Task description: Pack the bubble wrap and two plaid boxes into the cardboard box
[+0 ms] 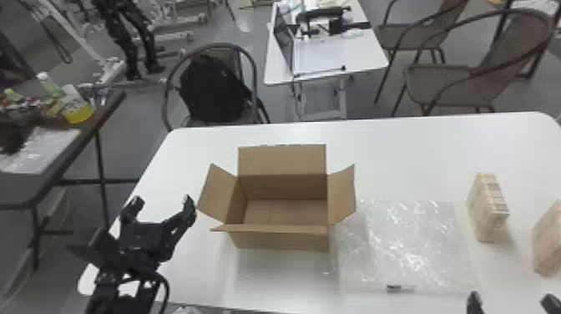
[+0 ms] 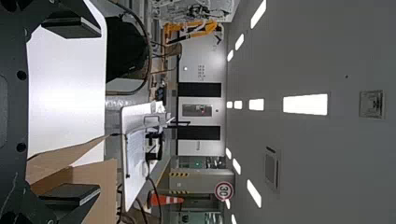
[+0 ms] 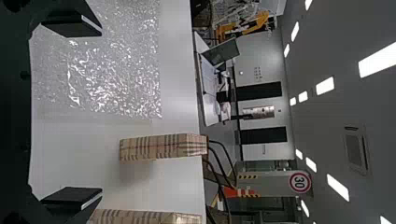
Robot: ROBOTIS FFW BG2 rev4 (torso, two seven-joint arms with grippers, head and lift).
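Legible marking: number "30", in dark numerals on a round white sign (image 2: pixel 224 191) with a red rim. Both wrist views show the sign against the upper part of a pale pillar (image 3: pixel 271 183). Dark marks on the wall (image 2: pixel 201 51) are too small to read.

The open cardboard box (image 1: pixel 284 240) sits near the middle of the desk (image 1: pixel 400 154). Right of it, toward the front edge, lies the bubble wrap (image 1: pixel 409 246). Farther right stand two plaid boxes, one (image 1: pixel 486 208) just beside the wrap, the other (image 1: pixel 549 242) nearer the front-right corner.
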